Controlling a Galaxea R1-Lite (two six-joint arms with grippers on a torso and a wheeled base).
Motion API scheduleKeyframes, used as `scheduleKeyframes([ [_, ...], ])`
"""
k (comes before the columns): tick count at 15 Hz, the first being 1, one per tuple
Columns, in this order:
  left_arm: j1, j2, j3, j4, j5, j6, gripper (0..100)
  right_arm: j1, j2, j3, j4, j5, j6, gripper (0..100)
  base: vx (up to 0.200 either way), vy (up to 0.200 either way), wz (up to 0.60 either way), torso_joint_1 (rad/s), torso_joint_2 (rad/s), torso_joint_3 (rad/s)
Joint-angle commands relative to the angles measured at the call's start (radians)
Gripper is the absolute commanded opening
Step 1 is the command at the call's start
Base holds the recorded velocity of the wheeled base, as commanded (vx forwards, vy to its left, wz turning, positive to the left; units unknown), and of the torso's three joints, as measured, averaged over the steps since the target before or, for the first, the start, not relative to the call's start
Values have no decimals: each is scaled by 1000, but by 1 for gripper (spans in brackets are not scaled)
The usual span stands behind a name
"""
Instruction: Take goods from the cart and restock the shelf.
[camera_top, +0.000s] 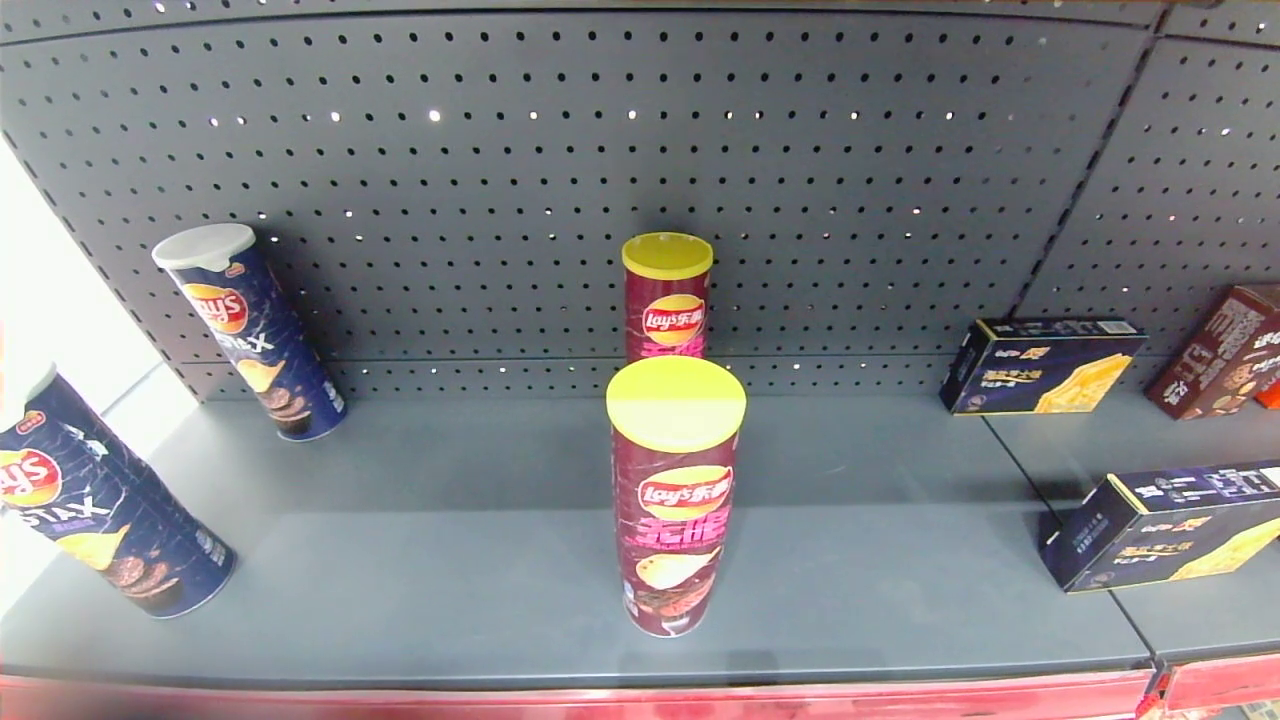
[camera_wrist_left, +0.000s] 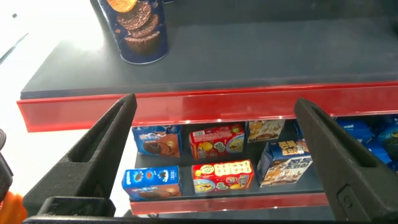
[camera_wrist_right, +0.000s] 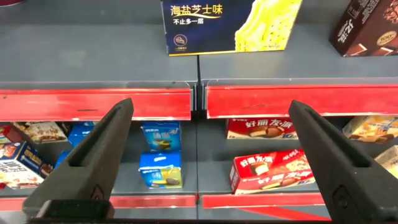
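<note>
A dark grey metal shelf (camera_top: 450, 540) with a perforated back panel (camera_top: 600, 130) holds snack goods. A tall maroon can (camera_top: 675, 495) with a smooth yellow plastic lid stands upright near the front edge with its label facing outward. A second maroon can (camera_top: 667, 300) stands directly behind it, probably to keep one neat row. Left of the maroon can stand navy cans (camera_top: 250, 340). To its right lie flat navy cardboard boxes (camera_top: 1040, 365). Lower than the maroon can, facing the shelf's glossy red lip (camera_top: 600, 700), the left claw (camera_wrist_left: 216, 102) and right claw (camera_wrist_right: 211, 104) are both spread wide and hold nothing, seemingly ready to fetch stock.
</note>
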Motion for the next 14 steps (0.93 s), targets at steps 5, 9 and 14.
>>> scheduleKeyframes([
  [5,0,1,0,0,0,0,100,0,-1,0,0,0,0,100,0,0,0,0,0,0],
  [9,0,1,0,0,0,3,100,0,-1,0,0,0,0,100,0,0,0,0,0,0],
  [14,0,1,0,0,0,0,100,0,-1,0,-1,0,-1,100,-40,0,0,0,0,0],
])
